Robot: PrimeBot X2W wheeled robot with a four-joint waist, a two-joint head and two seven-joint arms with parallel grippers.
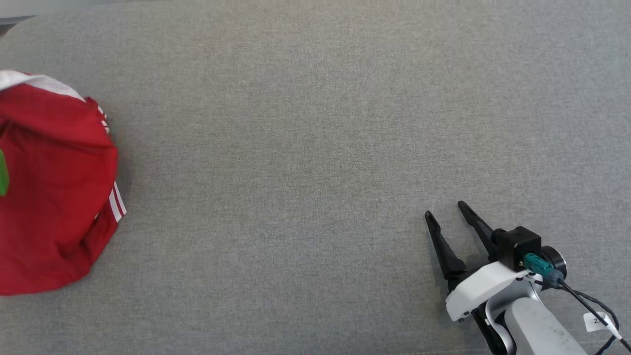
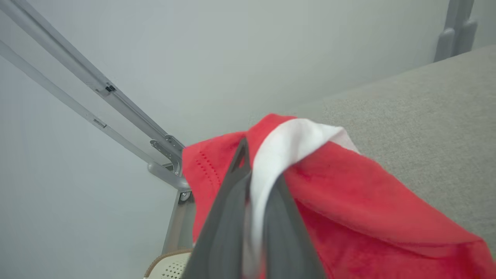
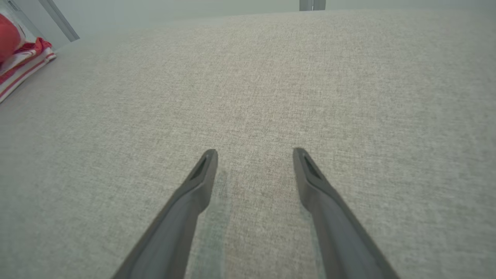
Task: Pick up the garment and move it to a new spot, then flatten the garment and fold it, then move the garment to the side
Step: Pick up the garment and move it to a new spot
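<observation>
we've got the left pincer [image 2: 257, 170] clamped on the white band of the garment [image 1: 54, 197] at 9 o'clock, presumably to haul it over, right pincer [image 1: 444, 209] parked apart at 4 o'clock

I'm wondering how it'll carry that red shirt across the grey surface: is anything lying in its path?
Nothing visible does. The left gripper is shut on the red garment at the left edge. Over the grey surface beyond it, the one other thing is the open right gripper, low on the right side.
</observation>
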